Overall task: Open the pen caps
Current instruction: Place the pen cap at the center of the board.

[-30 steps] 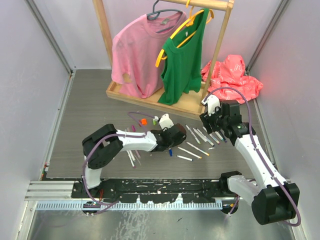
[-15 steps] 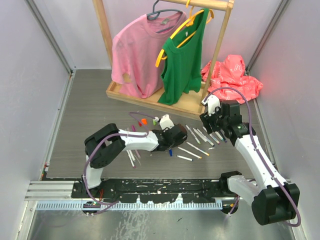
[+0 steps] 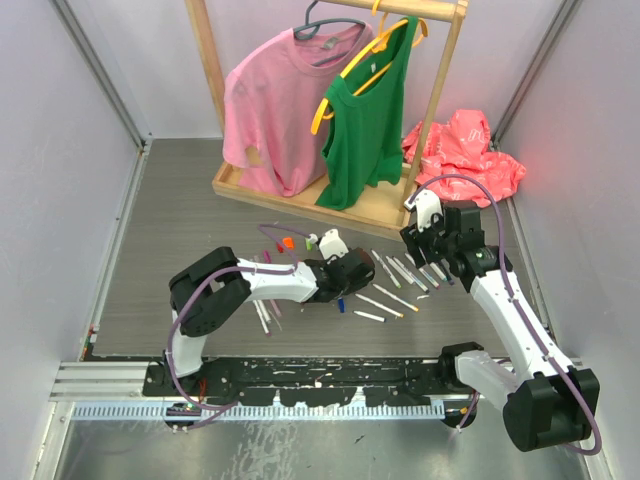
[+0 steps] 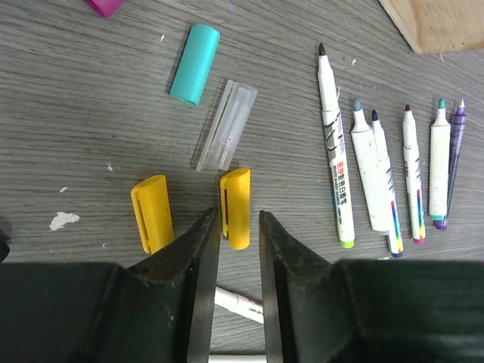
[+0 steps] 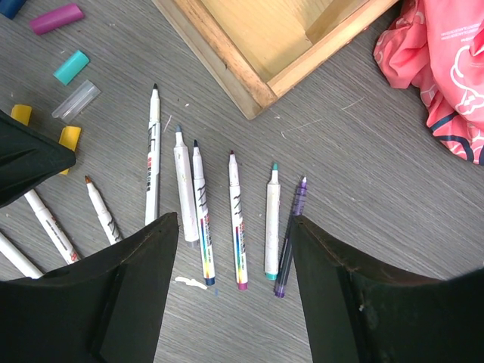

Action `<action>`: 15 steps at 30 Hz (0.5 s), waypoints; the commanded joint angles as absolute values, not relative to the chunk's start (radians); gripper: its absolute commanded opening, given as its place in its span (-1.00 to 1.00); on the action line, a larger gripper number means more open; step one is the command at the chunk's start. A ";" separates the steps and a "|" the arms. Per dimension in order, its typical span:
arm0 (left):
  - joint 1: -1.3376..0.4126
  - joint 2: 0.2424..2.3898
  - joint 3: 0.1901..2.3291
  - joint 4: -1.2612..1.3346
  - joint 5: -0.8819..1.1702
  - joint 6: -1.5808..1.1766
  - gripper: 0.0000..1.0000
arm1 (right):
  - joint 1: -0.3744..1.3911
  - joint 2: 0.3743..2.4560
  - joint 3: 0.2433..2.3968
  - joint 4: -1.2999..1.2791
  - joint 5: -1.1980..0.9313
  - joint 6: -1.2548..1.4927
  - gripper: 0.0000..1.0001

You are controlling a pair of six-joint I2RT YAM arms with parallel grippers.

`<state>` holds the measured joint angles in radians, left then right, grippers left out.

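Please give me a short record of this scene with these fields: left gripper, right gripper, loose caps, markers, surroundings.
left gripper: left gripper open with a narrow gap, above the near end of a yellow cap
right gripper: right gripper wide open, above the row of uncapped markers
loose caps: second yellow cap, teal cap and clear cap, all lying on the table
markers: six in the row, side by side, tips pointing toward the rack
surroundings: wooden rack base beyond the markers
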<state>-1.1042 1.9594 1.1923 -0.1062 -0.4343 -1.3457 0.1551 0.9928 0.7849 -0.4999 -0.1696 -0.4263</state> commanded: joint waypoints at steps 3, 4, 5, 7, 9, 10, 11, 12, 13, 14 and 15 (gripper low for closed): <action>-1.108 1.886 1.193 -0.068 -0.442 -1.308 -0.41 | 0.150 0.966 0.785 -0.456 -0.183 -0.418 0.37; -1.108 1.868 1.183 -0.058 -0.440 -1.301 -0.39 | 0.150 0.965 0.784 -0.460 -0.188 -0.421 0.40; -1.108 1.849 1.171 -0.045 -0.436 -1.290 -0.38 | 0.150 0.963 0.784 -0.461 -0.194 -0.423 0.45; -1.108 1.804 1.143 -0.021 -0.430 -1.269 -0.35 | 0.150 0.960 0.785 -0.467 -0.207 -0.428 0.49; -1.108 1.751 1.112 0.000 -0.425 -1.244 -0.32 | 0.150 0.958 0.787 -0.471 -0.219 -0.430 0.51; -1.108 1.723 1.095 0.014 -0.421 -1.226 -0.31 | 0.149 0.956 0.788 -0.473 -0.225 -0.430 0.52; -1.108 1.695 1.074 0.029 -0.416 -1.204 -0.29 | 0.148 0.954 0.790 -0.475 -0.232 -0.431 0.53; -1.108 1.665 1.053 0.046 -0.412 -1.181 -0.28 | 0.146 0.951 0.792 -0.477 -0.239 -0.430 0.54; -1.108 1.633 1.031 0.066 -0.407 -1.150 -0.24 | 0.144 0.947 0.795 -0.479 -0.257 -0.428 0.57; -1.108 1.600 1.006 0.093 -0.398 -1.111 -0.18 | 0.138 0.942 0.803 -0.489 -0.285 -0.425 0.60; -1.108 1.568 0.979 0.118 -0.391 -1.059 -0.09 | 0.130 0.933 0.815 -0.504 -0.322 -0.427 0.66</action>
<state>-1.1042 1.7058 1.0512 -0.0177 -0.4061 -1.2243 0.1497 0.9749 0.7849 -0.5030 -0.2218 -0.4267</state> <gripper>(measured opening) 0.389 0.792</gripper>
